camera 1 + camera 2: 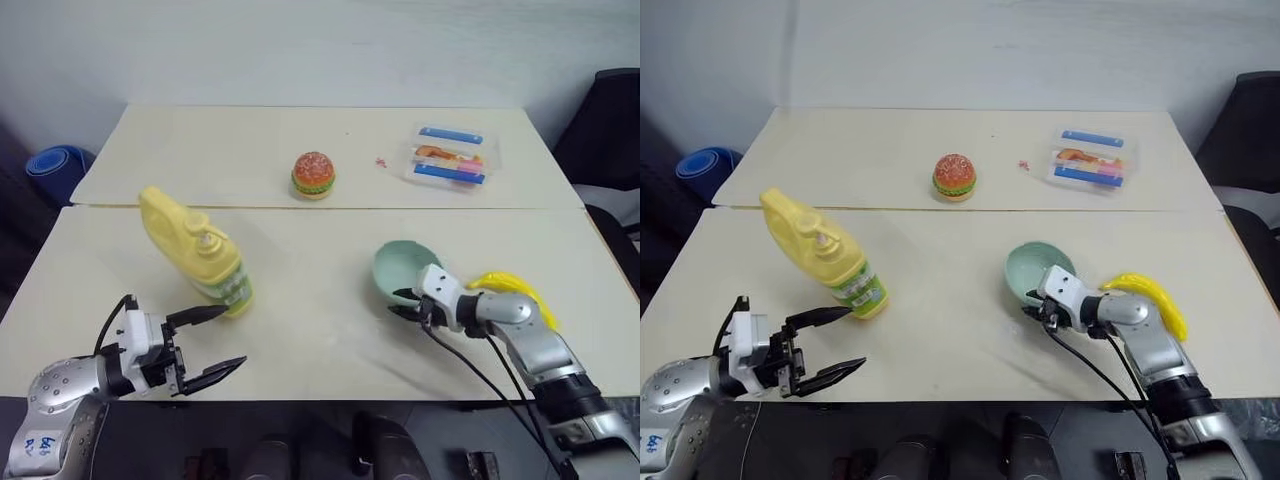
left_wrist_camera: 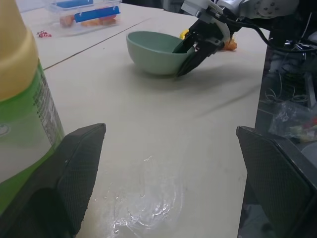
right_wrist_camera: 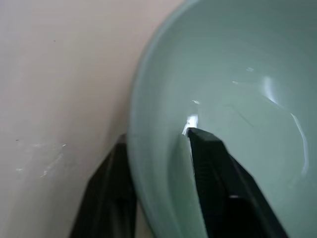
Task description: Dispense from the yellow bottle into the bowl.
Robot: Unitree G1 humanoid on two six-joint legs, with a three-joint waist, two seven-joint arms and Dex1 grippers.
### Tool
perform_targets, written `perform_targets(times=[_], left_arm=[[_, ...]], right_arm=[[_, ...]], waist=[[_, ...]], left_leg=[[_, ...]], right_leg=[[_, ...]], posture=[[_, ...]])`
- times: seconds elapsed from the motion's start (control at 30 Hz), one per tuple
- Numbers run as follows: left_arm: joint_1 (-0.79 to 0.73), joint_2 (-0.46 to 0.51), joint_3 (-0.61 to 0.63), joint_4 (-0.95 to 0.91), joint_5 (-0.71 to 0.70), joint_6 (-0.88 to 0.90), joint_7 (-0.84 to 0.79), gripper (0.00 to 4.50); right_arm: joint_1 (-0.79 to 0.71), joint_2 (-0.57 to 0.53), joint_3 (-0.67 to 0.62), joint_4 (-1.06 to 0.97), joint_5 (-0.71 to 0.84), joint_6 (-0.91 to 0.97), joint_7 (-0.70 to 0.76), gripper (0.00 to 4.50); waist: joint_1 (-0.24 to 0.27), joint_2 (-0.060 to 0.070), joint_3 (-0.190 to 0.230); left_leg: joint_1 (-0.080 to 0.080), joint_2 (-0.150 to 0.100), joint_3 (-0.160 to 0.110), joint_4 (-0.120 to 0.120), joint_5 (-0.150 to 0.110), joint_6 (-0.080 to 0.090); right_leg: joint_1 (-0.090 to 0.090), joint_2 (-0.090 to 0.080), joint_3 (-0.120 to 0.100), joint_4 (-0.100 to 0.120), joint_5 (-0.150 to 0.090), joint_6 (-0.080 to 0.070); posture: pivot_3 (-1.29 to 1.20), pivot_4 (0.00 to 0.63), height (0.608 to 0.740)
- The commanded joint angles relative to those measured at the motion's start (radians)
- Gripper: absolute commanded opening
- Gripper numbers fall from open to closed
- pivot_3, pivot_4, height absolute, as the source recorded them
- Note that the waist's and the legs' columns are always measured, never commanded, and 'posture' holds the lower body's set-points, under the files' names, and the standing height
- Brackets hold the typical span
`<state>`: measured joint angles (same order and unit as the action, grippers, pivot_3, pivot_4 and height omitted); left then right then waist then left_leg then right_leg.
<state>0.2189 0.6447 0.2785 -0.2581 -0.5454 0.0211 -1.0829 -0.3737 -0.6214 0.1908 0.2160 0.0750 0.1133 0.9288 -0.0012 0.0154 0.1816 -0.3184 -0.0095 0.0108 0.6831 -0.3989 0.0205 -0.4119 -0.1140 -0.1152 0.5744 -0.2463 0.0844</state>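
Nearest the camera, the left gripper (image 1: 212, 343) is held low over the front edge of the table (image 1: 300, 330), fingers spread wide and nothing caught between them. The yellow bottle (image 1: 200, 255) is found just past that gripper, a bit beyond the upper fingertip and not touched by it. The bottle is standing upright, with the green-white label down near the base. In the left wrist view the bottle's label side is seen right beside one finger pad (image 2: 74, 173), off to the outside rather than between the two pads.

Over on the right, the right gripper (image 1: 412, 305) is closing around the near rim of the bowl (image 1: 400, 268). The rim is not pinched yet: one finger (image 3: 218, 168) is inside the smooth mint-green wall and the other is on the outside, with a gap still left between them and the wall. The bowl is sitting flat on the table and is set well apart from the bottle, toward the robot's right. A banana (image 1: 520, 292) is spotted just behind the right wrist.

Farther back, past the seam between the two tabletops, a toy burger (image 1: 313, 175) is parked near the middle, and a clear plastic box (image 1: 450, 155) with blue and orange stuff inside is placed toward the far right.
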Motion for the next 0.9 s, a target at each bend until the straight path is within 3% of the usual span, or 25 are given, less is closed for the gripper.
perform_targets(times=[0.03, 0.1, 0.27, 0.37, 0.43, 0.5, 0.63, 0.8, 0.9], left_arm=[[0.012, -0.020, 0.038, -0.051, -0.025, -0.004, 0.045, 4.50], [0.031, -0.034, 0.068, -0.082, -0.062, 0.024, 0.082, 4.50], [0.142, -0.028, 0.194, -0.217, -0.258, 0.174, 0.148, 4.50], [0.170, -0.015, 0.326, -0.289, -0.440, 0.253, 0.227, 3.96], [0.103, 0.046, 0.442, -0.309, -0.619, 0.300, 0.324, 3.43], [0.016, 0.096, 0.486, -0.297, -0.682, 0.322, 0.396, 2.84], [-0.154, 0.161, 0.431, -0.209, -0.627, 0.346, 0.424, 1.61], [-0.374, 0.203, 0.258, -0.088, -0.481, 0.353, 0.397, 0.01], [-0.459, 0.187, 0.183, -0.046, -0.430, 0.365, 0.384, 0.01]], right_arm=[[-0.031, 0.016, -0.003, 0.030, -0.001, -0.057, 0.020, 0.38], [-0.045, 0.022, 0.004, 0.026, 0.011, -0.073, 0.051, 0.01], [-0.089, -0.013, 0.026, -0.082, 0.022, -0.100, 0.173, 0.01], [-0.146, -0.039, 0.041, -0.174, 0.039, -0.035, 0.248, 0.00], [-0.249, -0.046, 0.093, -0.241, 0.022, 0.011, 0.327, 0.00], [-0.315, -0.039, 0.131, -0.277, 0.021, 0.050, 0.373, 0.00], [-0.407, -0.004, 0.193, -0.308, 0.017, 0.104, 0.422, 0.00], [-0.530, 0.047, 0.259, -0.318, -0.007, 0.139, 0.464, 0.00], [-0.585, 0.075, 0.294, -0.315, -0.027, 0.157, 0.470, 0.00]], waist=[[-0.001, 0.000, 0.000], [-0.001, -0.004, -0.002], [-0.006, -0.003, -0.001], [-0.003, -0.001, 0.001], [-0.002, -0.002, 0.002], [0.002, -0.001, 0.003], [0.004, -0.002, 0.002], [-0.003, -0.002, 0.002], [-0.005, -0.004, 0.001]], left_leg=[[0.000, 0.000, 0.000, 0.000, 0.000, 0.000], [0.001, 0.000, 0.000, 0.000, 0.000, 0.000], [0.000, 0.002, 0.000, 0.000, 0.000, 0.000], [0.000, 0.002, 0.000, 0.000, 0.000, -0.001], [0.000, 0.002, 0.000, 0.001, 0.000, -0.001], [0.000, 0.002, -0.002, 0.001, 0.001, -0.002], [0.000, 0.002, -0.006, 0.001, 0.001, -0.004], [-0.003, 0.001, -0.004, 0.001, 0.002, -0.003], [-0.003, 0.001, -0.004, 0.001, 0.003, -0.004]], right_leg=[[0.000, 0.000, 0.000, 0.000, 0.000, 0.000], [0.001, 0.000, 0.000, 0.000, 0.000, 0.000], [0.000, 0.001, 0.000, 0.001, 0.000, 0.000], [0.000, 0.001, 0.000, 0.000, 0.000, 0.000], [0.000, 0.001, 0.000, 0.000, 0.000, 0.000], [0.000, 0.001, 0.000, 0.001, 0.000, -0.002], [0.002, 0.002, -0.004, 0.002, 0.000, -0.004], [-0.001, 0.004, -0.005, 0.003, 0.001, -0.003], [0.000, 0.005, -0.005, 0.002, 0.001, -0.003]], posture=[[0.00, 0.150, 0.740], [0.00, 0.150, 0.740], [0.00, 0.150, 0.740], [0.00, 0.150, 0.740], [0.00, 0.150, 0.740], [0.00, 0.150, 0.740], [0.00, 0.150, 0.740], [0.00, 0.150, 0.740], [0.00, 0.150, 0.740]])
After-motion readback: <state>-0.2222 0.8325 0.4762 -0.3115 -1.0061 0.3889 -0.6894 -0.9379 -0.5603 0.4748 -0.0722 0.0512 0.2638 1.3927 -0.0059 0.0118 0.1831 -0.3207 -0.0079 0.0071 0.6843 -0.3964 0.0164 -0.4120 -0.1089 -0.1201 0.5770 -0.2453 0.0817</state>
